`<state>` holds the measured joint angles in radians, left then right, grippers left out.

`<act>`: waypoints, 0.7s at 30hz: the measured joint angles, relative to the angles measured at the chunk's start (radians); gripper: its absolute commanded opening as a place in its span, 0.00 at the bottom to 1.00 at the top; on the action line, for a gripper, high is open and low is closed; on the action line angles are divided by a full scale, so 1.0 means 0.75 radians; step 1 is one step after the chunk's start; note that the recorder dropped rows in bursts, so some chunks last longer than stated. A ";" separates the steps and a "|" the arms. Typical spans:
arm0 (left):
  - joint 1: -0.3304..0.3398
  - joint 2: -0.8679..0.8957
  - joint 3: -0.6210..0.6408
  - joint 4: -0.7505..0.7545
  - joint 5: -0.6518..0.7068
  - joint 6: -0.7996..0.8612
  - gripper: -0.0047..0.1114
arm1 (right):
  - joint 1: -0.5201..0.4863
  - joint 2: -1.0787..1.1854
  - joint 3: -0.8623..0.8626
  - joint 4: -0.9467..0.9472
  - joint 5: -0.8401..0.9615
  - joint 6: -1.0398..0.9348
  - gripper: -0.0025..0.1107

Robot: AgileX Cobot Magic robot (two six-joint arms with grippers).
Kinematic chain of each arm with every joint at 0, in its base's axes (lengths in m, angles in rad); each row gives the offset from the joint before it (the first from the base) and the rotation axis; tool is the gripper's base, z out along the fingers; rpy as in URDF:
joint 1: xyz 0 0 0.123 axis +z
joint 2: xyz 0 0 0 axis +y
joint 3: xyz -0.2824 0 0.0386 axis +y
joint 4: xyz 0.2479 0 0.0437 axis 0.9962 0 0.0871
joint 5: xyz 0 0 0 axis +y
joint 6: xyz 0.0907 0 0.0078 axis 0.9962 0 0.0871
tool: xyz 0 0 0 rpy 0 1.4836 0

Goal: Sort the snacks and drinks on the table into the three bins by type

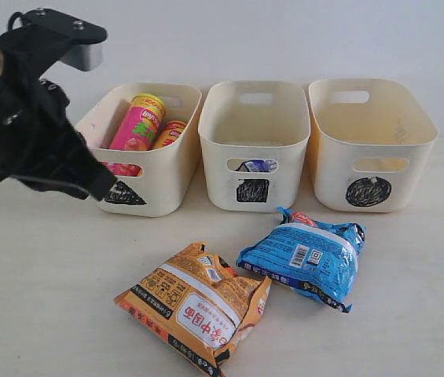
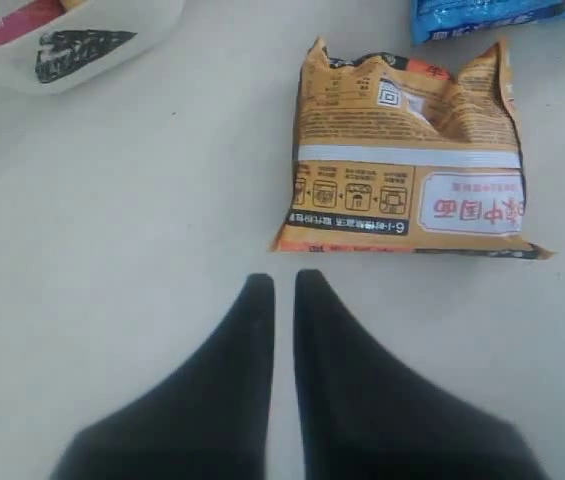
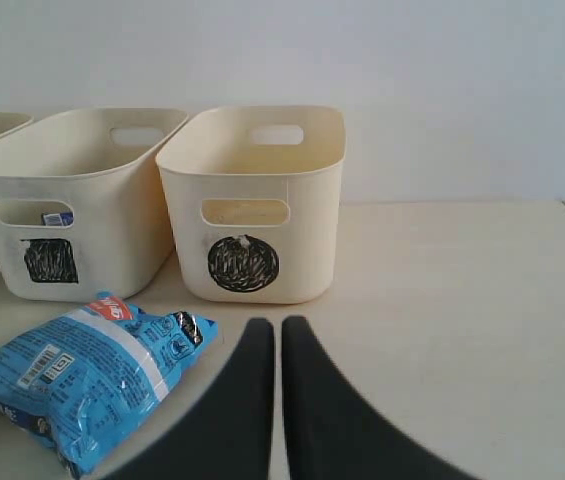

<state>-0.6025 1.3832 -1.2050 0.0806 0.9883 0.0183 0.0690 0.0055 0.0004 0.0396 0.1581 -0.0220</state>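
The orange bag [image 1: 198,302] and the blue bag [image 1: 304,255] lie flat on the table [image 1: 49,298] in front of the bins. In the triangle bin [image 1: 159,184] the pink tube [image 1: 137,126] and the yellow tube [image 1: 170,132] lean together. Through the square bin's [image 1: 284,184] handle cut-out shows the blue-and-white carton [image 1: 257,166]; the purple carton is hidden. No item shows in the circle bin [image 1: 410,173]. My left gripper [image 2: 284,280] hovers shut and empty, short of the orange bag [image 2: 407,170]. My right gripper [image 3: 277,325] is shut and empty beside the blue bag [image 3: 82,375], facing the circle bin [image 3: 292,240].
The black left arm [image 1: 25,126] hangs above the table at the far left, overlapping the triangle bin's near corner. The three bins stand side by side against a white wall. The right arm is outside the exterior view.
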 measured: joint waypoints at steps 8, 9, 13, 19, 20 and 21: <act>0.000 -0.274 0.190 -0.099 0.065 -0.070 0.07 | 0.000 0.000 0.000 0.000 0.000 0.000 0.02; 0.000 -0.296 0.190 -0.108 0.071 -0.075 0.07 | 0.000 0.000 0.000 0.000 0.000 0.000 0.02; 0.000 -0.350 0.190 -0.132 0.110 -0.105 0.07 | 0.000 0.000 0.000 0.000 0.000 0.000 0.02; 0.000 -0.406 0.270 -0.108 0.033 -0.128 0.07 | 0.000 0.000 0.000 0.000 0.000 0.000 0.02; 0.000 -0.430 0.305 -0.100 -0.035 -0.128 0.07 | 0.000 0.000 0.000 0.000 0.000 0.000 0.02; 0.003 -0.463 0.348 -0.094 -0.119 -0.128 0.07 | 0.000 0.000 0.000 0.000 0.000 0.000 0.02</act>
<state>-0.6006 1.0358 -0.9438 0.0099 0.8987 -0.0773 0.0690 0.0055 0.0004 0.0396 0.1581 -0.0220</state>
